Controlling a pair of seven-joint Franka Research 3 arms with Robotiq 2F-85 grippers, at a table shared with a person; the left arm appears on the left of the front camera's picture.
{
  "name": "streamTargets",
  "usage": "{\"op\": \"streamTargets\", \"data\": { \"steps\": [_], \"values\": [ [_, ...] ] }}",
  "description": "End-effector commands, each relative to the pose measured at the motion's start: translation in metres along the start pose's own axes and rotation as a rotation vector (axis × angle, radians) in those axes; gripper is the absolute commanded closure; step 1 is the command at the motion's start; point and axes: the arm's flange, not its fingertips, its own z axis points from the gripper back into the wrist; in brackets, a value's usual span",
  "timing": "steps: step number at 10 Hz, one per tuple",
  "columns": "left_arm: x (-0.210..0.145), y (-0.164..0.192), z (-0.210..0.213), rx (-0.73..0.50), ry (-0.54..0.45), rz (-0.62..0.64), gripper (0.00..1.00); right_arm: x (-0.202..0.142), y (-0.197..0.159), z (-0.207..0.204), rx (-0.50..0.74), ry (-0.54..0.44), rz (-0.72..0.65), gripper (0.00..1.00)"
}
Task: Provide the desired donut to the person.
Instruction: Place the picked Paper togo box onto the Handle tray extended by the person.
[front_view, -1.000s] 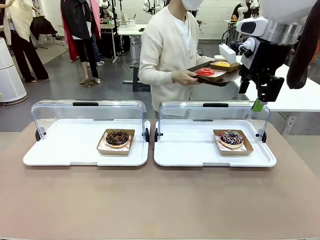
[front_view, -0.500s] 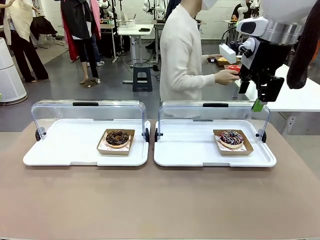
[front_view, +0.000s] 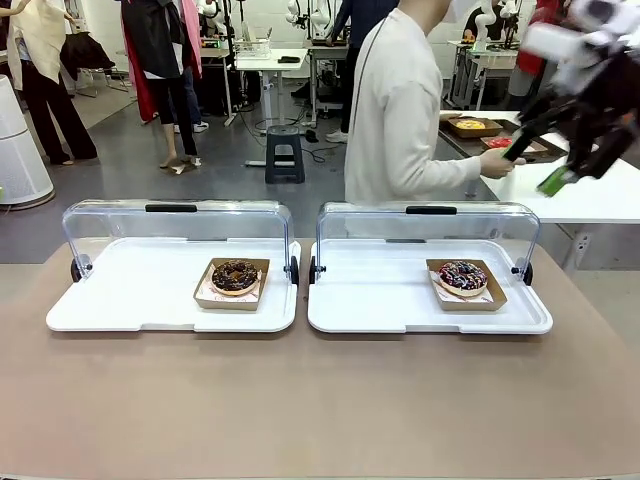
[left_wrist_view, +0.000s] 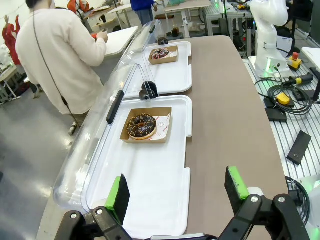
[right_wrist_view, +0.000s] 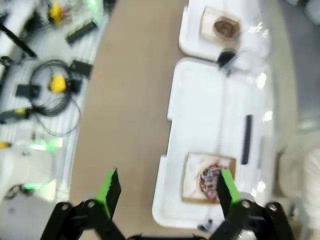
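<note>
Right end effector (front_view: 548, 165) raised, tilted, fingers apart

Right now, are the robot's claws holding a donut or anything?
No. The left gripper and the right gripper are both open and empty. The chocolate donut and the sprinkled donut sit in their trays.

2 trays side by side on table (front_view: 300, 400): left tray (front_view: 130, 300) w/ boxed donut (front_view: 235, 276) at its right; right tray (front_view: 380, 300) w/ boxed donut (front_view: 462, 277) at right. Person (front_view: 410, 120) behind right tray (facing far side table (front_view: 600, 195)).
</note>
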Motion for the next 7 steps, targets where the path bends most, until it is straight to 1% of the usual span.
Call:
{"op": "streamTargets", "data": {
  "steps": [1, 2, 3, 4, 5, 6, 7],
  "values": [
    [0.001, 0.000, 0.000, 0.014, 0.001, -0.007, 0.00, -0.066, -0.008, 0.018, -0.020, -0.348, -0.120, 0.00],
    [0.001, 0.000, 0.000, 0.014, 0.001, -0.007, 0.00, -0.103, -0.003, 0.017, -0.090, -0.433, -0.194, 0.00],
    [0.001, 0.000, 0.000, 0.014, 0.001, -0.007, 0.00, -0.128, 0.004, 0.010, -0.107, -0.467, -0.250, 0.00],
    [0.001, 0.000, 0.000, 0.014, 0.001, -0.007, 0.00, -0.151, 0.005, 0.007, -0.097, -0.521, -0.291, 0.00],
    [0.001, 0.000, 0.000, 0.014, 0.001, -0.007, 0.00, -0.176, 0.003, 0.007, -0.087, -0.548, -0.337, 0.00],
    [0.001, 0.000, 0.000, 0.014, 0.001, -0.007, 0.00, -0.187, 0.001, 0.007, -0.079, -0.529, -0.370, 0.00],
    [0.001, 0.000, 0.000, 0.014, 0.001, -0.007, 0.00, -0.187, 0.001, 0.002, -0.053, -0.468, -0.325, 0.00]
  ]
}}
